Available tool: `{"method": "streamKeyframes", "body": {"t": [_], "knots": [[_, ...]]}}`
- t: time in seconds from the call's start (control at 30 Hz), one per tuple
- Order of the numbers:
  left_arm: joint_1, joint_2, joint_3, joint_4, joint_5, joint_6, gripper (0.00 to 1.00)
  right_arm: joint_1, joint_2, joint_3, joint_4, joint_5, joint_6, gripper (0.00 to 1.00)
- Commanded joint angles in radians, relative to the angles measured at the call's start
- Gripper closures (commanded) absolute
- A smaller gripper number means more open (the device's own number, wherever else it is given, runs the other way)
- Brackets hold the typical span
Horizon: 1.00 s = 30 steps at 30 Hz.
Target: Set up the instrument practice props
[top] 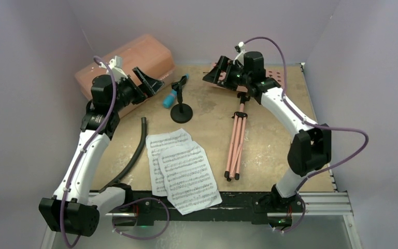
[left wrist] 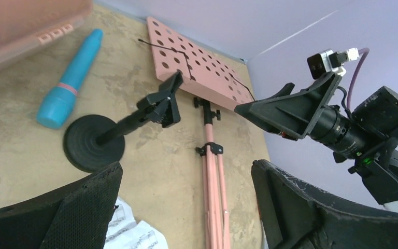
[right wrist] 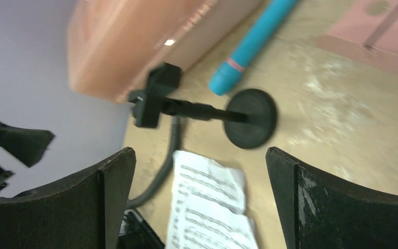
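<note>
The pink music stand lies flat on the table, its perforated desk [top: 272,78] at the back and its folded legs [top: 237,145] pointing toward me. My right gripper [top: 218,72] hovers open and empty beside the desk's left end. Two sheet-music pages [top: 181,166] overlap near the front edge. The black mic stand [top: 181,111] stands upright on its round base [left wrist: 93,142], its clip [left wrist: 163,101] empty. The cyan microphone [top: 173,94] lies on the table just left of it. My left gripper [top: 147,83] is open and empty, left of the microphone.
A large translucent pink case [top: 129,62] sits at the back left, close behind my left gripper. A black corrugated hose [top: 134,155] lies left of the pages. Purple walls enclose the table on three sides.
</note>
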Motion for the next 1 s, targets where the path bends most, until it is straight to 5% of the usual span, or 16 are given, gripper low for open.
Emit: {"method": "streamKeyframes", "body": {"t": [0.0,0.2,0.7,0.97], "knots": [[-0.069,0.020,0.019,0.065,0.016,-0.082,0.06,-0.021,-0.105,-0.082,-0.219,0.163,-0.185,0.02],[-0.220,0.090,0.034,0.124,-0.015,-0.139,0.07,-0.071,-0.191,-0.202,-0.310,0.294,-0.230,0.02],[-0.712,0.429,0.208,0.041,-0.193,-0.078,0.10,-0.244,-0.235,-0.395,-0.322,0.195,-0.191,0.02],[-0.900,0.776,0.470,-0.301,-0.410,-0.048,0.13,-0.291,-0.234,-0.400,-0.378,0.312,-0.217,0.02]]}}
